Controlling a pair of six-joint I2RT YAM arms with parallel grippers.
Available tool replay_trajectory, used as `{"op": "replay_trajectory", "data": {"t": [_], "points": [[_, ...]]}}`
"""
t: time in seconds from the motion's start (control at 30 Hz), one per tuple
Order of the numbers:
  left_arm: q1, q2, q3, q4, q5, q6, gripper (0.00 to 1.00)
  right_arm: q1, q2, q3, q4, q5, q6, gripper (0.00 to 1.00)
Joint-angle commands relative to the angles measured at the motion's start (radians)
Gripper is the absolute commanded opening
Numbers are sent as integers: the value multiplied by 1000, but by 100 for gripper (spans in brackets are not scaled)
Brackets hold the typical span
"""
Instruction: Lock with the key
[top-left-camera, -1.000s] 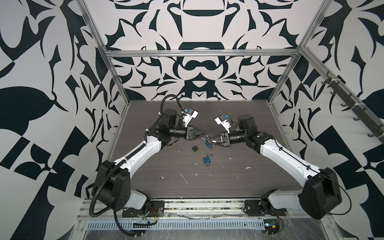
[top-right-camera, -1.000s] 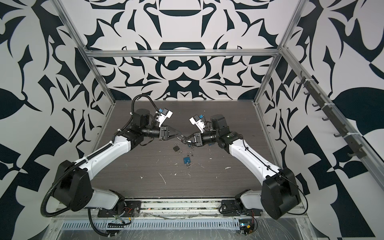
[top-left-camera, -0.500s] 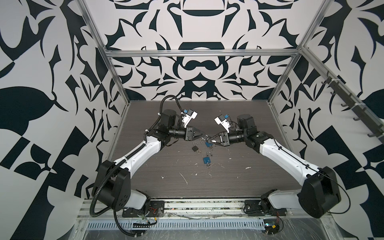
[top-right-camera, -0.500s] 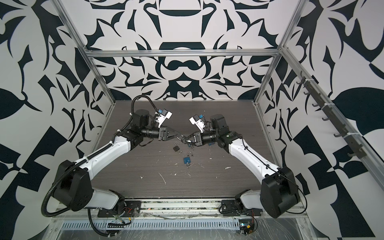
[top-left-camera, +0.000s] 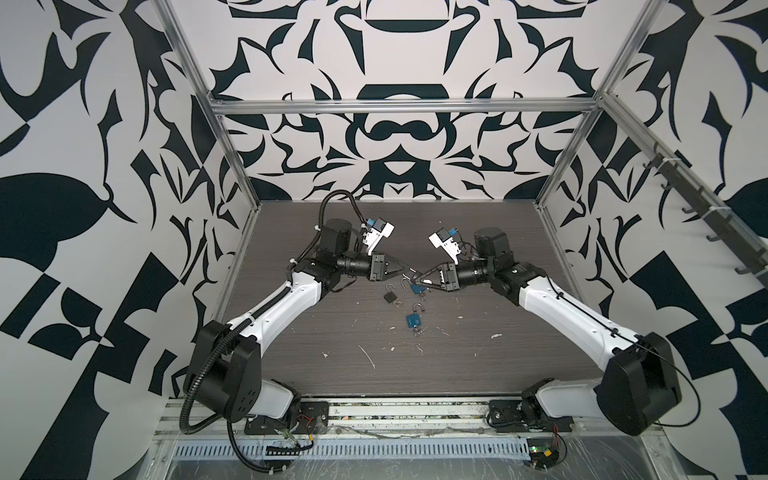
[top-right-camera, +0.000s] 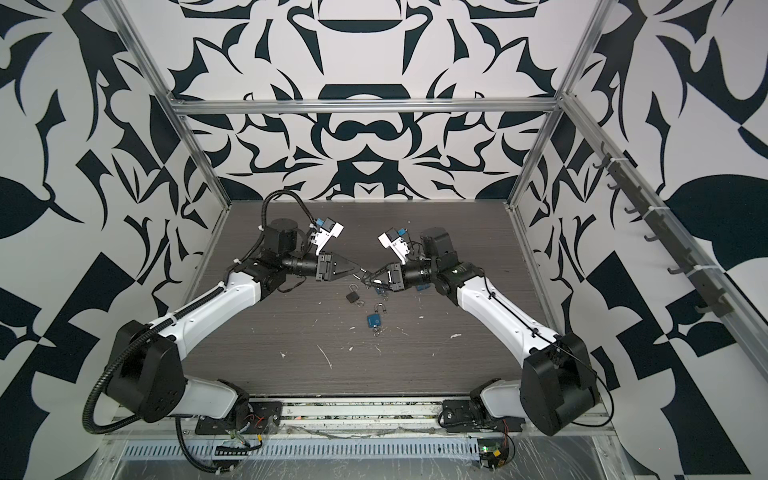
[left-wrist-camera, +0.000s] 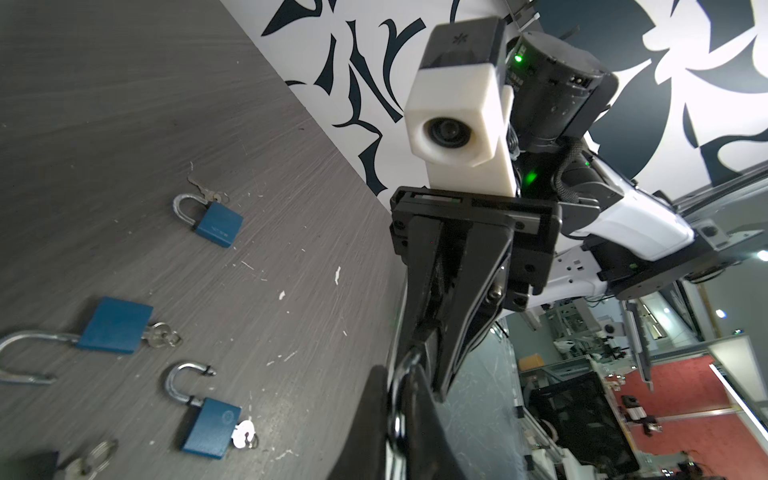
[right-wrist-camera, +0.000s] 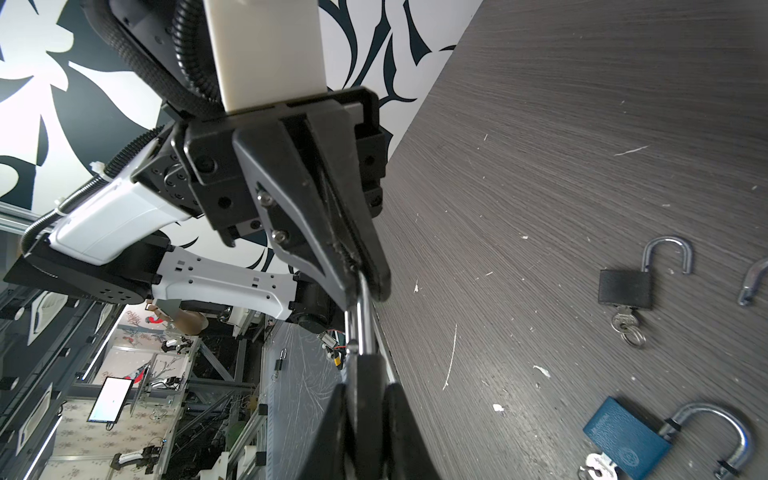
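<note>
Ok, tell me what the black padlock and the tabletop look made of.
Black padlock: matte black body, probably painted or coated metal; its shackle looks like polished steel, going by the bright reflections. Tabletop: dark grey wood-grain surface, likely laminate, scuffed.

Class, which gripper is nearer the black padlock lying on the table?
Left. The left gripper hangs just behind the black padlock; the right gripper sits farther right.

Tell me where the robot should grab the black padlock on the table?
Best grip the black padlock by its boxy body, pinching the two flat side edges, coming down from above. It lies flat on the table, its shackle swung open at one end and its key sticking out the other.
</note>
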Motion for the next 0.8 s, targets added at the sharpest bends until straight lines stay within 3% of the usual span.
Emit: {"op": "replay_trajectory", "data": {"t": [0.0, 0.27, 0.77], "points": [[3, 4, -19, -3, 2, 15, 0, -3, -13, 23, 157, -74, 98, 0], [3, 14, -28, 36, 1, -4, 0, -4, -58, -10, 274, -105, 214, 0], [-10, 12, -51, 121, 19, -105, 0, -2, -49, -4, 279, -47, 208, 0]]}}
